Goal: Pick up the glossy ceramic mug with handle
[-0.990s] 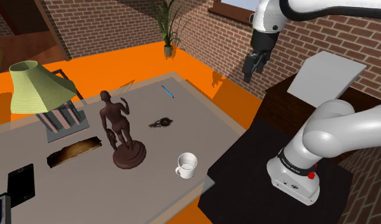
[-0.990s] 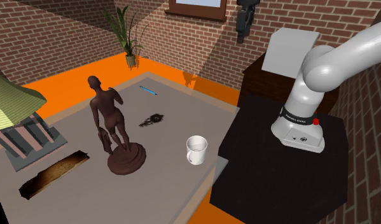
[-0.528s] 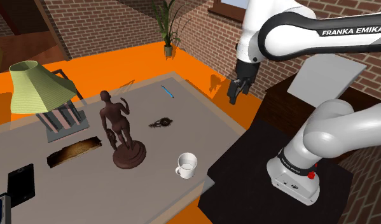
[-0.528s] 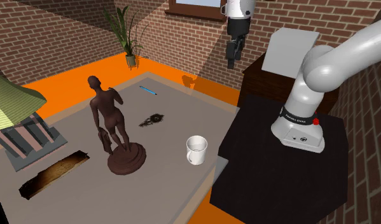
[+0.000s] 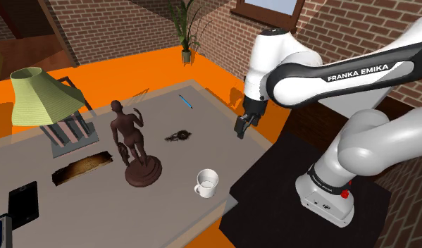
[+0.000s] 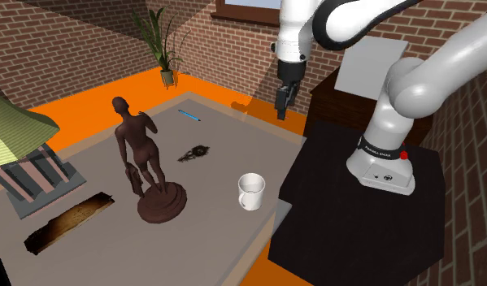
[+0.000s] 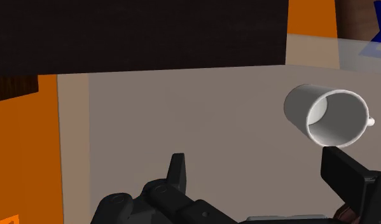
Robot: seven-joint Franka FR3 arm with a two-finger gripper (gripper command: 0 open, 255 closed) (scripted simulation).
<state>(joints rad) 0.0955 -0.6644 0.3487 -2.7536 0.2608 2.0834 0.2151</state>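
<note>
So far only the approach is under way: the pincer (image 5: 240,127) hangs in the air with its two black fingers standing apart and nothing between them, as the wrist view's pincer (image 7: 256,164) makes plain. Taking the brown figurine (image 5: 132,144) as the landmark, the pincer sits well apart from it, out over the counter (image 5: 202,120) edge on the side of the figurine that faces the black stand (image 5: 272,190), and clearly above the counter surface, not down at it. In the second exterior view the pincer (image 6: 281,104) points downward above that same edge, with the figurine (image 6: 140,150) far off to that view's left. The mug (image 5: 206,182), drawn plain white, stands upright with its mouth open to the top, near the figurine's round base and between the figurine and the stand; it is closer to the figurine than the pincer is. From the wrist camera the mug (image 7: 327,116) shows off to the side of one finger, not in the gap, and untouched. The mug (image 6: 251,192) seems to have its small handle turned roughly toward the figurine's side, though that is hard to make out. In my judgement nothing of the pick itself is done yet: what is left is to bring the pincer over the mug, lower it around the rim or wall, close, and lift.
</note>
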